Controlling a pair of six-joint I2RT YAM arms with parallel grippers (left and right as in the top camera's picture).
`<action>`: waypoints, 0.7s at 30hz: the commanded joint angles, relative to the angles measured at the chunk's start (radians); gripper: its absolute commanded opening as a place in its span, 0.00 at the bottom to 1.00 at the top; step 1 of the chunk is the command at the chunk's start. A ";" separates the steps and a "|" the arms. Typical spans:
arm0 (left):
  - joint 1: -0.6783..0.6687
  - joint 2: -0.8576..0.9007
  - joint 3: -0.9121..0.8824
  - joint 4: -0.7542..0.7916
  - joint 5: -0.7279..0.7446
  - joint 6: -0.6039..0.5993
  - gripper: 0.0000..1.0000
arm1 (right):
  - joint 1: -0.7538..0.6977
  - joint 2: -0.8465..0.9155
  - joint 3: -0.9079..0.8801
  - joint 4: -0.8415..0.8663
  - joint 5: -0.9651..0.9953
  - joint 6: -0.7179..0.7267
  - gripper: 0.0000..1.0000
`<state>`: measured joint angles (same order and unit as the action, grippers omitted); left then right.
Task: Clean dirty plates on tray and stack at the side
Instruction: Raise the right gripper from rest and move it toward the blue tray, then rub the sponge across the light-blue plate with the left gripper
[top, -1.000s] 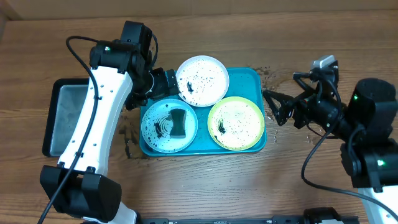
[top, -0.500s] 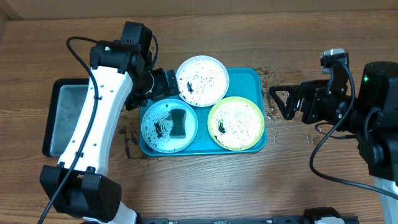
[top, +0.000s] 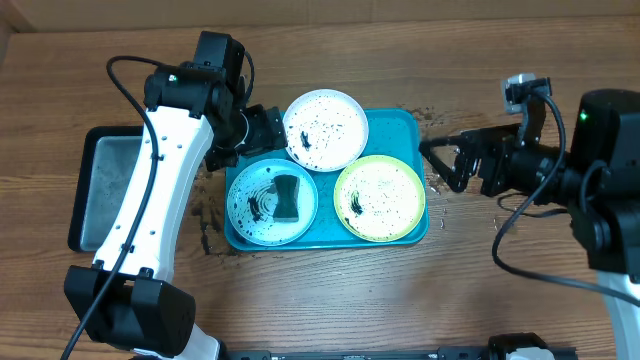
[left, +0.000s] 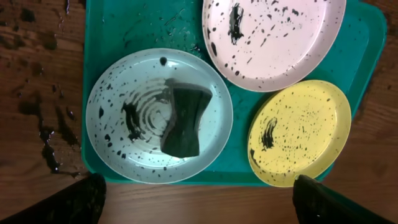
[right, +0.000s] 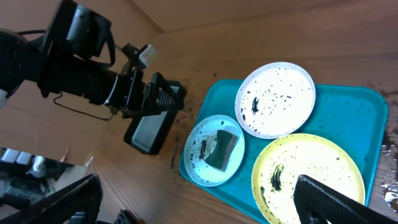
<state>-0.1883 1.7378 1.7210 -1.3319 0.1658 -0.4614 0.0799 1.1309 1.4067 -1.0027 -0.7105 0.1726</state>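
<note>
Overhead: the tray (top: 405, 128) is sitting mid-frame with all three plates on it. The white-rimmed plate (top: 325, 130) is lying at the top, the teal plate (top: 245, 190) at lower left carrying a dark sponge (top: 287, 197), and the lime plate (top: 379, 198) at lower right. The left gripper (top: 268, 131) is hovering by the white one's left edge, and the right gripper (top: 441, 166) is hanging just right of the tray, jaws apart.

Left wrist: its fingers (left: 81, 199) are spreading wide across the bottom corners, gripping nothing.

Right wrist: same deal, both prongs apart, tray showing lower right.
</note>
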 joint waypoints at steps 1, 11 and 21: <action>-0.003 0.008 0.000 0.008 0.011 0.009 1.00 | -0.003 0.038 0.025 -0.010 0.067 0.041 1.00; -0.010 0.008 0.000 0.032 0.012 0.010 0.87 | -0.003 0.129 0.025 -0.063 0.092 0.042 1.00; -0.073 0.008 -0.072 0.050 0.011 0.014 0.82 | -0.003 0.138 0.024 0.132 0.081 0.042 1.00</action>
<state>-0.2375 1.7378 1.6989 -1.2907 0.1658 -0.4603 0.0799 1.2724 1.4082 -0.8898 -0.6212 0.2108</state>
